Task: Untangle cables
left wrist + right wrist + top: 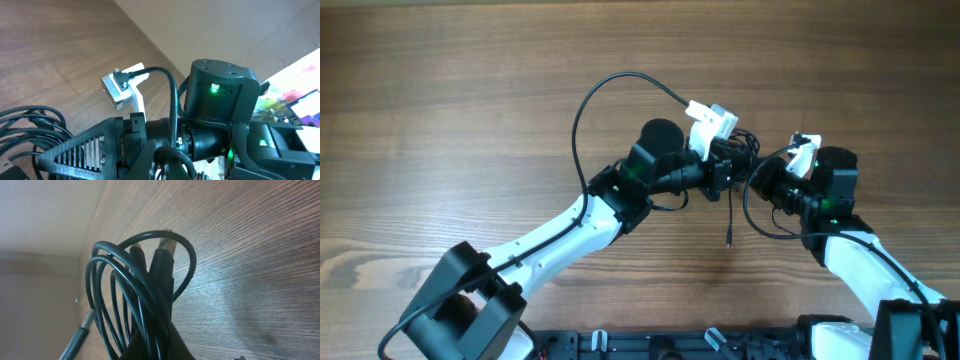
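Note:
The cables (744, 150) are a bunch of thin black wires held up between my two grippers, right of the table's middle. One strand hangs down to a small plug end (729, 240), and a loop (760, 222) sags below the right gripper. My left gripper (728, 168) is shut on the bunch from the left, its fingertips (167, 160) pinching strands, with more wires (30, 125) beside it. My right gripper (766, 180) is shut on the bundle from the right. In the right wrist view, several loops (140, 280) fan out of its closed jaws (160, 347), with a plug (79, 330) at the left.
The wooden table (470, 100) lies all round. The left arm's own thicker black cable (582, 110) arcs above it to a white camera mount (710, 120). The right arm's motor housing (220, 95) sits close in front of the left wrist. A black rail (670, 345) runs along the near edge.

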You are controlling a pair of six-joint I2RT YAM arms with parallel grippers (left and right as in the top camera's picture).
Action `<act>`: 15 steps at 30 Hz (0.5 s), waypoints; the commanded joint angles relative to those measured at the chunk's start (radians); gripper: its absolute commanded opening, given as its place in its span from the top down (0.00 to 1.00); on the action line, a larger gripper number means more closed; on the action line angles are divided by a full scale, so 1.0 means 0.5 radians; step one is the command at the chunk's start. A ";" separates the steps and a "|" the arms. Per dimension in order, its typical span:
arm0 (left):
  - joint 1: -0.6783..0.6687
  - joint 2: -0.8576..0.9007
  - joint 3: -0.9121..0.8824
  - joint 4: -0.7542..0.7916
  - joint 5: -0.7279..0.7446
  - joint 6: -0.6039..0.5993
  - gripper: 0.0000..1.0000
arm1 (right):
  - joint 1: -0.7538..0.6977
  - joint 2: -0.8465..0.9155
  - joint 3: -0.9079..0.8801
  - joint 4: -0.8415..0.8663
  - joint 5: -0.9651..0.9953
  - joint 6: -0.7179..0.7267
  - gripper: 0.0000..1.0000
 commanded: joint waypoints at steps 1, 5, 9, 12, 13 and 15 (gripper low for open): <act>0.050 -0.049 0.009 0.020 0.037 -0.362 0.96 | 0.005 -0.012 0.002 0.019 -0.133 -0.006 0.96; 0.220 -0.049 0.009 0.157 -0.024 -0.842 0.96 | 0.005 -0.012 0.002 0.025 -0.224 -0.062 0.96; 0.328 -0.049 0.009 0.099 -0.024 -0.985 0.96 | 0.005 -0.012 0.002 0.221 -0.472 -0.044 0.96; 0.320 -0.049 0.009 0.103 -0.010 -1.201 0.96 | 0.005 -0.012 0.002 0.288 -0.459 0.054 0.96; 0.320 -0.049 0.009 0.107 0.017 -1.284 0.96 | 0.005 -0.012 0.002 0.288 -0.442 0.050 0.96; 0.320 -0.049 0.009 0.125 0.097 -1.299 0.96 | 0.009 -0.012 0.002 0.288 -0.440 0.048 0.96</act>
